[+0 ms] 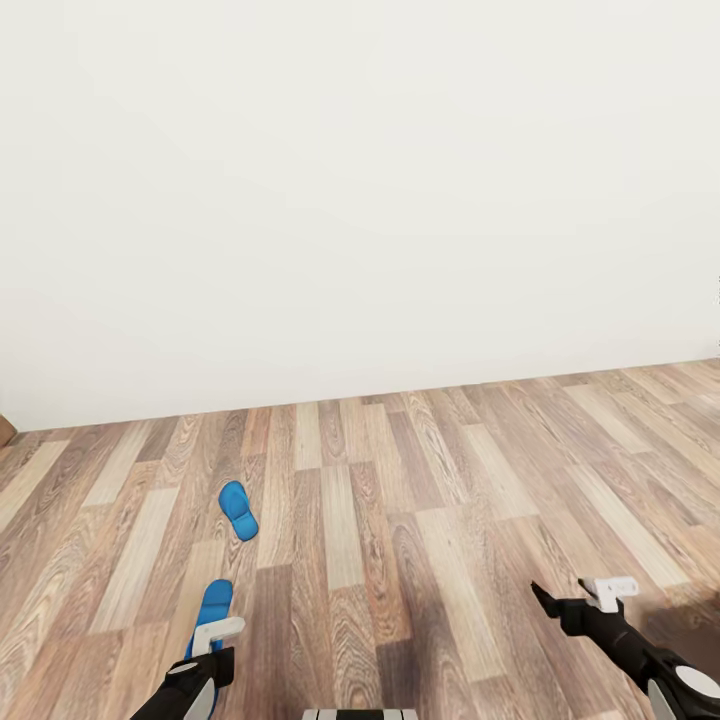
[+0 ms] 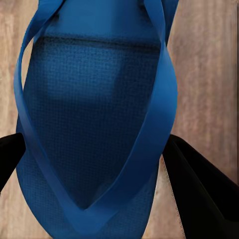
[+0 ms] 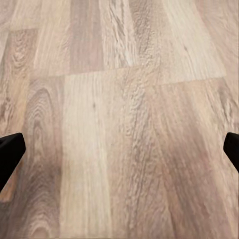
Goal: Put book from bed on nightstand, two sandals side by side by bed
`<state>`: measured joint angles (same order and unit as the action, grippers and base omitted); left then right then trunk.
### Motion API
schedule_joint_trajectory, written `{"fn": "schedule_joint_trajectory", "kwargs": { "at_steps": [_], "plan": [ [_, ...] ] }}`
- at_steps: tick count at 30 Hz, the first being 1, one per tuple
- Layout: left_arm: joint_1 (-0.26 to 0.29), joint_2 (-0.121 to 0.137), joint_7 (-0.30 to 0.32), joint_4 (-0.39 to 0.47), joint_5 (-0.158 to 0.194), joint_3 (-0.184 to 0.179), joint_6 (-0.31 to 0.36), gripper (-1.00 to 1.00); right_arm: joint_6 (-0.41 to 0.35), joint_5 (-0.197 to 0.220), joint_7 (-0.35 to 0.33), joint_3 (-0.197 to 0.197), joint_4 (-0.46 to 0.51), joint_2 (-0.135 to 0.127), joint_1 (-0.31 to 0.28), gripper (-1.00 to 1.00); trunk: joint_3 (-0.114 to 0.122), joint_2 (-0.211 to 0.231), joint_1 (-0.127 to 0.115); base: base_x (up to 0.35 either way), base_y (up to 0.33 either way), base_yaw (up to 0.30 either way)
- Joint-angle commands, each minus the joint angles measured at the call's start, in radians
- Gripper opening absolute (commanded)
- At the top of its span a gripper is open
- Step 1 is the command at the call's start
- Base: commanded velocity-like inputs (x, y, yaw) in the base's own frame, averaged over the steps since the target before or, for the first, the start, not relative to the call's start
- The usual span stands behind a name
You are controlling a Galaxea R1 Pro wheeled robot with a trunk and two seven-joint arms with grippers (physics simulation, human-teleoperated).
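Two bright blue sandals show on the wood-plank floor. One sandal (image 1: 238, 510) lies flat, further off, toward the white wall. My left gripper (image 1: 215, 640) is shut on the nearer sandal (image 1: 213, 603), just ahead of my left arm. In the left wrist view this held sandal (image 2: 94, 124) sits very close with its blue straps crossing the sole, and a dark finger (image 2: 204, 194) presses at its side. My right gripper (image 1: 575, 597) hovers open over bare floor at the lower right, its fingertips (image 3: 10, 154) wide apart. Book, bed and nightstands are out of view.
A plain white wall (image 1: 360, 200) closes the view ahead, meeting the floor (image 1: 450, 500) along a slanting line. A small brown corner of furniture (image 1: 5, 430) peeks in at the left edge. Wood planks stretch open to the right.
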<state>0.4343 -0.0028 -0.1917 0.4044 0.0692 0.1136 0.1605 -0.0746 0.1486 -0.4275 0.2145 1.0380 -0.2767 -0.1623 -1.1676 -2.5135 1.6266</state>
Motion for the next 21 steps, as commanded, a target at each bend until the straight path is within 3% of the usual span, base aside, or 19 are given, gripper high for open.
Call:
{"fn": "schedule_joint_trajectory", "kwargs": {
  "at_steps": [1, 3, 8, 13, 14, 17, 21],
  "plan": [
    [0.0, 0.0, -0.002, 0.002, 0.008, 0.0, 0.005, -1.0, -0.008, 0.01, -0.025, 0.002, 0.0, 0.0, 0.0, 1.0, 0.003, 0.0, -0.001, 0.0, 0.0, 0.0],
    [0.0, 0.0, -0.001, 0.002, 0.007, 0.0, 0.005, -1.0, -0.008, 0.006, -0.078, 0.002, -0.004, 0.0, 0.0, 1.0, 0.011, 0.0, -0.001, 0.0, 0.0, 0.0],
    [0.0, 0.002, 0.003, 0.002, 0.006, 0.001, 0.003, -1.0, -0.008, 0.004, -0.094, 0.003, -0.024, 0.002, 0.0, 1.0, 0.03, 0.002, -0.004, 0.0, 0.0, 0.0],
    [0.0, 0.007, 0.035, 0.002, 0.005, 0.001, -0.038, -1.0, 0.002, 0.005, -0.093, 0.006, -0.256, 0.002, 0.0, 1.0, 0.05, 0.003, -0.006, 0.0, 0.0, 0.0],
    [0.0, 0.008, 0.055, 0.002, 0.005, 0.001, -0.061, -1.0, 0.005, 0.007, -0.093, 0.006, -0.343, 0.001, 0.0, 1.0, 0.053, 0.003, -0.006, 0.0, 0.0, 0.0],
    [-0.001, 0.015, 0.12, -0.003, 0.005, 0.001, -0.115, -1.0, 0.009, 0.01, -0.093, 0.007, -0.436, 0.001, 0.0, 1.0, 0.065, 0.004, -0.008, 0.0, 0.0, 0.0],
    [-0.003, 0.021, 0.174, -0.03, 0.002, 0.001, -0.147, -1.0, 0.011, 0.01, -0.093, 0.008, -0.479, 0.002, 0.0, 1.0, 0.08, 0.005, -0.01, 0.0, 0.0, 0.0]
  ]
}}
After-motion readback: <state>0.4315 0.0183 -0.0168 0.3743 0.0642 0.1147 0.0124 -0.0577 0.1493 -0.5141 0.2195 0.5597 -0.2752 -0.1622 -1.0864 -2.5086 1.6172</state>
